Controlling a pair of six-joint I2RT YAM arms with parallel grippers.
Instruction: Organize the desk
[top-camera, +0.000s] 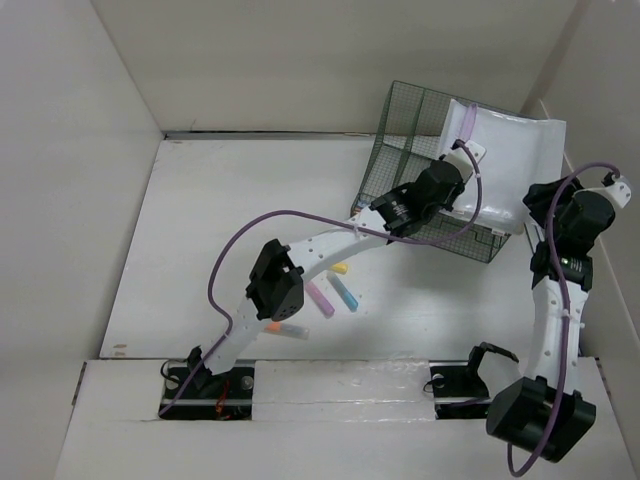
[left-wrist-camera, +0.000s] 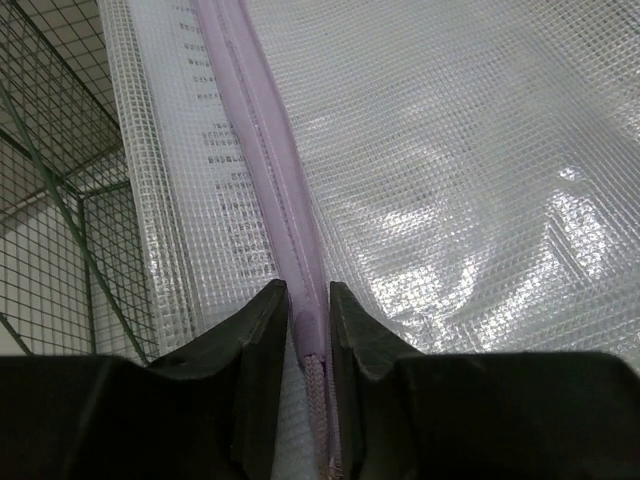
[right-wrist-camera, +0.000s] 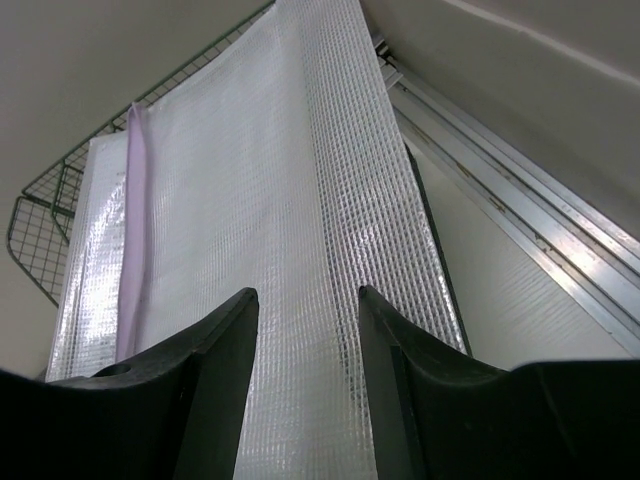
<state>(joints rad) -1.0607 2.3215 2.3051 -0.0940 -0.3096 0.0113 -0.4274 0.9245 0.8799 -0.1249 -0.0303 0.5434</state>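
Note:
A clear mesh zip pouch (top-camera: 505, 150) with a purple zipper edge (left-wrist-camera: 268, 150) lies in and over the green wire basket (top-camera: 415, 150) at the back right of the white desk (top-camera: 230, 200). My left gripper (top-camera: 462, 160) reaches over the basket and is shut on the pouch's purple zipper edge; in the left wrist view the jaws (left-wrist-camera: 308, 290) pinch it. My right gripper (top-camera: 540, 195) is at the pouch's right end. In the right wrist view its jaws (right-wrist-camera: 308, 292) stand apart with a fold of the pouch (right-wrist-camera: 300, 200) between them.
Yellow (top-camera: 341, 268), pink (top-camera: 320, 298) and blue (top-camera: 345, 294) highlighters lie on the desk under the left arm, with an orange and pale one (top-camera: 294, 331) nearer. White walls close in on all sides; the right wall stands close to the right arm.

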